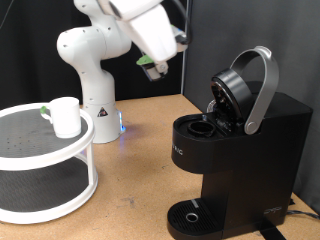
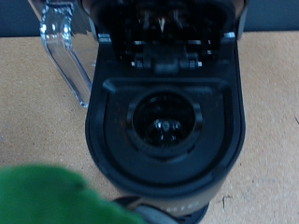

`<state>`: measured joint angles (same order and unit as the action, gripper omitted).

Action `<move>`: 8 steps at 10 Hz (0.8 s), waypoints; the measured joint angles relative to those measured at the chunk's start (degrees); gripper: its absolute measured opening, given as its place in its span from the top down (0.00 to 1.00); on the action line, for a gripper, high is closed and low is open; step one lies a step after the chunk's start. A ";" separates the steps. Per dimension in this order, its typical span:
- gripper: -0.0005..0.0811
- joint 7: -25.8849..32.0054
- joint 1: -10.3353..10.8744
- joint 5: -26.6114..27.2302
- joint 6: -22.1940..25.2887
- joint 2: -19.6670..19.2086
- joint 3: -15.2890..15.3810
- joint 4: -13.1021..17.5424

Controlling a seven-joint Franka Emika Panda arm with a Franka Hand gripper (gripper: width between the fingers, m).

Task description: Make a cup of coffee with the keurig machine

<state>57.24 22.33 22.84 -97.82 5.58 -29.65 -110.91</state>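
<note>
The boxy black keurig machine with grey curved lid handle (image 1: 232, 140) stands on the wooden desk (image 1: 140, 150) at the exterior view's right, lid raised, its round pod chamber (image 2: 165, 121) exposed. The white end effector (image 1: 152, 68) hangs above the desk, apart from the machine, grasping a small green-topped pod (image 2: 51, 196). The small white cylindrical cup (image 1: 66, 117) sits on the top tier of a white 2-tier round rack (image 1: 45, 165) at the left.

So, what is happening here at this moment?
A robot arm is working at the keurig machine. The machine's lid is raised, and the wrist view looks straight into the open pod chamber. The gripper hangs in the air above and beside the machine. The cup stands on a white round shelf, apart from the machine.
</note>
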 joint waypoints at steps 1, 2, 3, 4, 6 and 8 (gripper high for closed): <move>0.44 0.56 0.07 0.35 0.82 -0.56 0.23 0.94; 0.44 0.65 0.16 0.42 1.02 -0.74 0.52 1.48; 0.44 0.62 0.20 0.42 1.03 -0.75 0.86 1.74; 0.44 0.42 0.20 0.42 0.37 -0.74 1.20 1.80; 0.44 0.34 0.16 0.41 -0.03 -0.74 1.40 1.72; 0.44 0.38 0.17 0.50 -1.64 -0.81 1.50 0.45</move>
<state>57.63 22.49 23.34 -99.46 4.77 -28.15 -110.47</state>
